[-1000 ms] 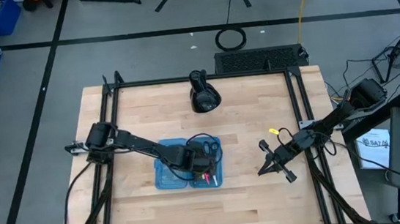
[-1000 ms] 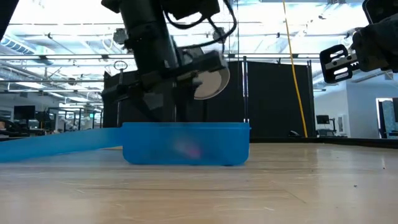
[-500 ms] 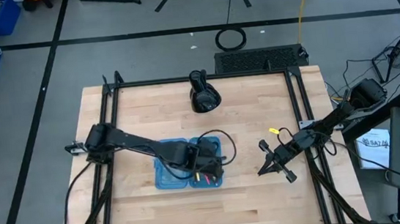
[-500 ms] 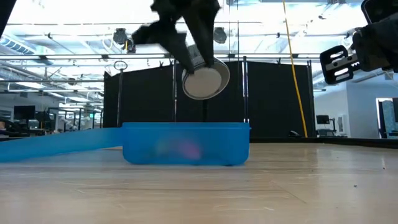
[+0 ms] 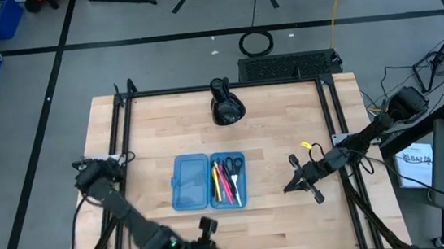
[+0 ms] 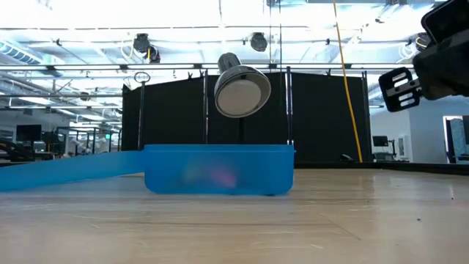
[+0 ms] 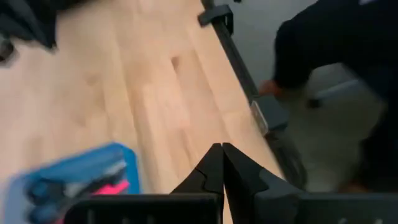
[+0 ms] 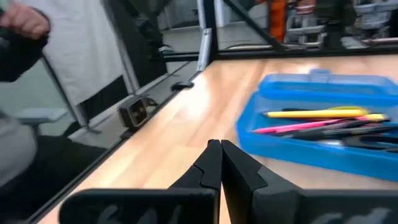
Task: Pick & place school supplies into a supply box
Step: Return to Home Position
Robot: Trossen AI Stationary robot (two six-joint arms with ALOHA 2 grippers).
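Bare bench [image 5: 287, 126] lies on every side of the open supply box [image 5: 189, 183], and the way down into it is unobstructed. The right gripper [image 5: 289, 188] hangs to its right, leaving a lane between them. The left gripper [image 5: 207, 224] crowds the near edge just before the box. A black lumpy object [image 5: 226, 108] stands far-centre, and black frame rails [image 5: 334, 130] fence the left and right sides.

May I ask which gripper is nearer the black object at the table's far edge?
Right. The right gripper hangs right of the pencil case; the left gripper is at the table's near edge, the case between it and the black object.
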